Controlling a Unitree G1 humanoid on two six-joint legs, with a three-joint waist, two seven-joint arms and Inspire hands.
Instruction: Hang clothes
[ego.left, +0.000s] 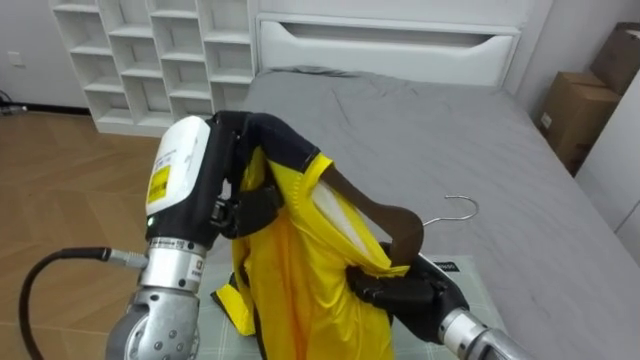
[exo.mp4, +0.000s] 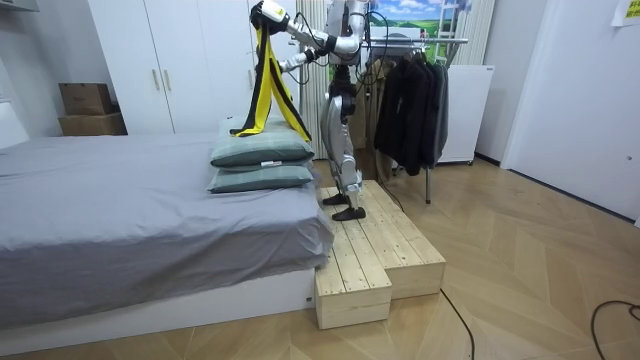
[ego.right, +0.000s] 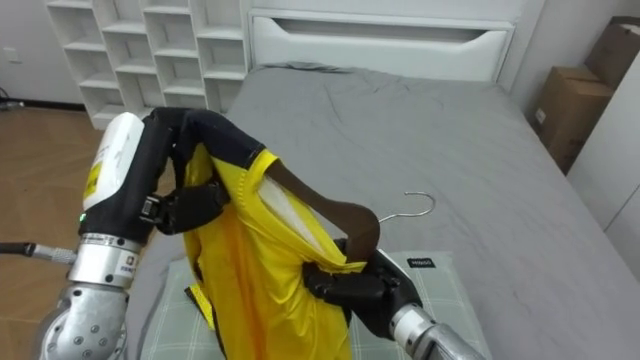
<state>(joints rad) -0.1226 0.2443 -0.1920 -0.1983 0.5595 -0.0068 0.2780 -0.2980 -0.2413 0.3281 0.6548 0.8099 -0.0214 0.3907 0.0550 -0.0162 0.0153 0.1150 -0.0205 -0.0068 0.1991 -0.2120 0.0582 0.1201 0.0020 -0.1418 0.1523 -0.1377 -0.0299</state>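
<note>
Grey bedding covers the bed (ego.left: 430, 130) that stretches toward 12 o'clock, up to a white headboard (ego.left: 390, 45), with white shelving (ego.left: 150, 50) at 10 o'clock and cardboard boxes (ego.left: 575, 110) at 2 o'clock. In the room view the robot stands on a wooden platform (exo.mp4: 385, 250) beside the bed's stacked pillows (exo.mp4: 260, 165), and a clothes rack (exo.mp4: 425, 42) with dark clothes (exo.mp4: 410, 100) is right behind it.

The task looks about half done. A yellow shirt (ego.left: 290, 270) with dark trim is lifted clear of the bed and a brown wooden hanger (ego.left: 385, 215) is partly inside it: one arm of the hanger disappears under the collar toward 10 o'clock, while its middle and its metal hook (ego.left: 458, 205) stick out bare toward 3 o'clock. Whether the other shoulder is seated on the hanger I cannot tell. What is left, by my judgement, is to settle the shirt fully on the hanger, turn toward the rack and place the hook over the rail.

The left hand (ego.left: 248, 205) sits at 9 o'clock of the shirt, its dark fingers clenched on the cloth near the collar and holding it high. The right hand (ego.left: 405, 295) is at 5 o'clock of the shirt, just below the hanger's middle, its fingers curled round the hanger's lower part where the yellow hem folds over it. The shirt hangs between the two hands, its tail dropping toward 6 o'clock above the pillows.
</note>
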